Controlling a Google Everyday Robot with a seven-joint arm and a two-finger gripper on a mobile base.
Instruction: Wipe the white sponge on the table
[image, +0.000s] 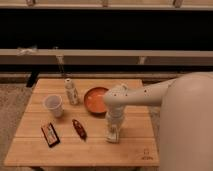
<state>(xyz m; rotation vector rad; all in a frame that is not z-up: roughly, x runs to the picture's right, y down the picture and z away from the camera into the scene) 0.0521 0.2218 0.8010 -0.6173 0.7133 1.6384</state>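
The light-brown slatted wooden table (137, 145) fills the lower middle of the camera view. My white arm reaches in from the right and bends down over the table's right half. The gripper (113, 133) points straight down and its tip is at the table top, in front of the orange bowl. A small off-white block at the tip (112, 137) looks like the white sponge, resting on the wood. It blends with the gripper, so its edges are hard to make out.
An orange-red bowl (95, 100) sits just behind the gripper. A small white bottle (71, 92) and a clear plastic cup (53, 105) stand to the left. A dark red oblong item (78, 128) and a dark flat packet (49, 134) lie at the front left. A dark wall and ledge run behind.
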